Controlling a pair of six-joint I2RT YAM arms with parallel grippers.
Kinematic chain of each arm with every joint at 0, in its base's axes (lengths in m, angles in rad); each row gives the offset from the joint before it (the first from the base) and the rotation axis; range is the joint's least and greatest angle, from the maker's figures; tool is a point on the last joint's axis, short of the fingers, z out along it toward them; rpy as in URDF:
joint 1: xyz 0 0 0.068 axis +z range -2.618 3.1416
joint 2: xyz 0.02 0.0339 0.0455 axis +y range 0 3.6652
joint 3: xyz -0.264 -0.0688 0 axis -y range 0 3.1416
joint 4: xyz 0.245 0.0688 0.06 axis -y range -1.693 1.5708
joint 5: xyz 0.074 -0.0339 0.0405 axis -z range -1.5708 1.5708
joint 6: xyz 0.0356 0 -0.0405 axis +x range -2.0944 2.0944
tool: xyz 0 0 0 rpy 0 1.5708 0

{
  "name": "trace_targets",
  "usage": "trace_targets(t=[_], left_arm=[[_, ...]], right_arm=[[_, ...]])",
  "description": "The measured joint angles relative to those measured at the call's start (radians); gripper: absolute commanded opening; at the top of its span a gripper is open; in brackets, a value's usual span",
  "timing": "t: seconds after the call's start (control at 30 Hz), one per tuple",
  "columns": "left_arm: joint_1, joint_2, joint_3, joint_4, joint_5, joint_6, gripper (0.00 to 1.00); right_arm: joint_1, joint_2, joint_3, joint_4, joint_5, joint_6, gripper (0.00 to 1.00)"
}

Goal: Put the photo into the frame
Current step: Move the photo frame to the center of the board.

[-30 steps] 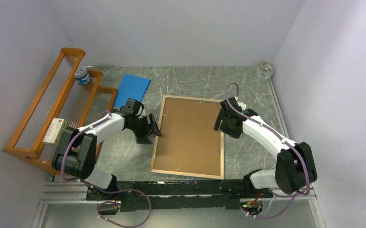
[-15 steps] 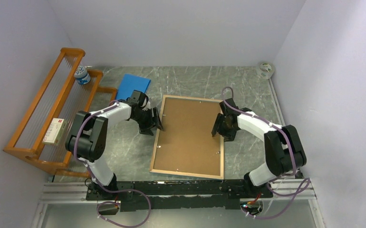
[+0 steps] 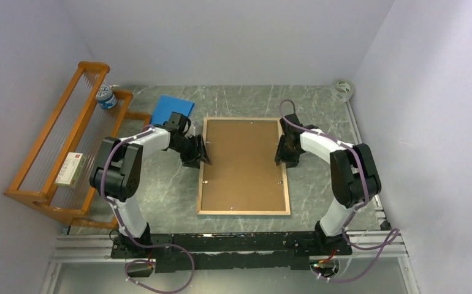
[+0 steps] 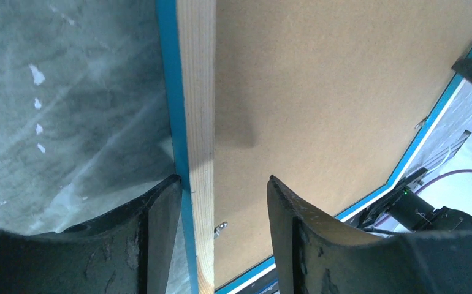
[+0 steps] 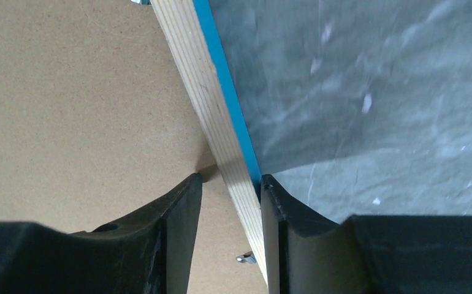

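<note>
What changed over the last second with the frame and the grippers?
The frame turned square to the table edges and slid away from the arm bases. The left gripper and right gripper went with it, jaws narrowing astride its long side rails. The rack, blue pad and tape roll stayed put.

The frame (image 3: 243,212) lies flat, back up, at the middle of the table (image 3: 319,116), with the backing board (image 3: 244,165) in it. The left gripper (image 3: 201,152) straddles its left rail and the right gripper (image 3: 281,153) straddles its right rail. A flat pad (image 3: 171,113) lies behind and to the left of the frame, between it and the wooden rack (image 3: 56,141) along the table's left side. A box (image 3: 70,169) rests on the rack and a small container (image 3: 105,97) stands at its far end. A tape roll (image 3: 342,89) sits in the far right corner.
</note>
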Motion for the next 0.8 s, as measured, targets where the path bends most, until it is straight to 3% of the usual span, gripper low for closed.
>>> trace_targets(t=[0.1, 0.23, 0.57, 0.8], left_arm=[[-0.001, 0.013, 0.023, 0.003, 0.002, 0.006, 0.66], [-0.013, 0.015, 0.04, 0.004, -0.02, 0.018, 0.74], [-0.012, 0.013, 0.037, -0.001, -0.074, 0.034, 0.75], [-0.009, 0.013, 0.027, 0.015, -0.051, 0.043, 0.72]], right_arm=[[0.0, 0.043, 0.064, 0.0, 0.039, -0.002, 0.61], [0.003, 0.052, 0.128, -0.011, 0.108, 0.042, 0.7], [0.0, -0.002, 0.036, -0.103, 0.168, 0.13, 0.69], [0.011, -0.04, -0.018, -0.14, 0.138, 0.154, 0.62]])
